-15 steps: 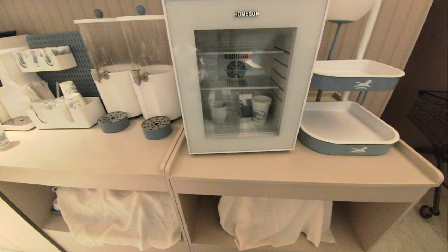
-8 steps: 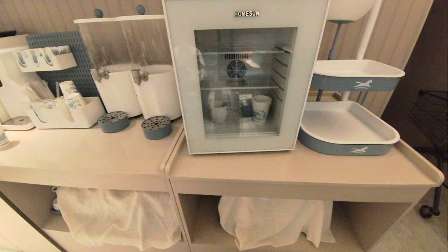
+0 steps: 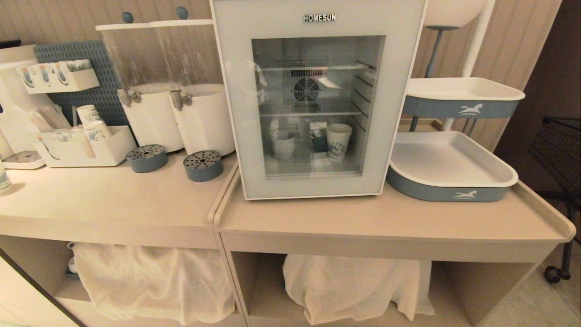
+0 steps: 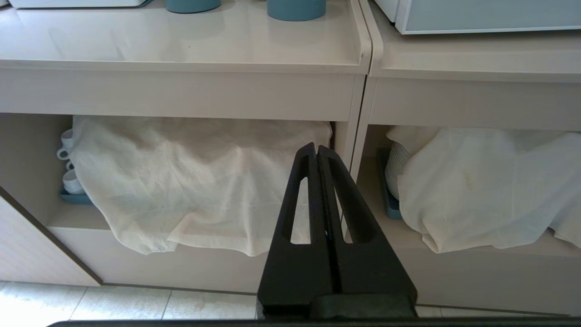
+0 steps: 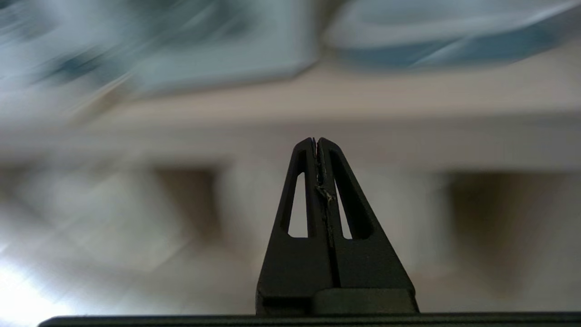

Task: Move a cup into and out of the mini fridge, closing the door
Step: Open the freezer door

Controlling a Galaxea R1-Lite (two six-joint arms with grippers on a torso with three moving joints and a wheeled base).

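**Head view nearly static; right arm moving**

Only small diffs against the earlier shots. The reflections on the glass [image 3: 317, 91] of the fridge door [image 3: 236, 113] shift a little, mostly near the window's upper left edge. The window's right edge sits a hair further right than it does a second ago. No item on the counter [image 3: 363, 218] moves. The right gripper [image 5: 317, 141], fingers pressed together, is sweeping past the counter's front edge. The fridge [image 5: 236, 59] and tray [image 5: 454, 41] streak across behind it.
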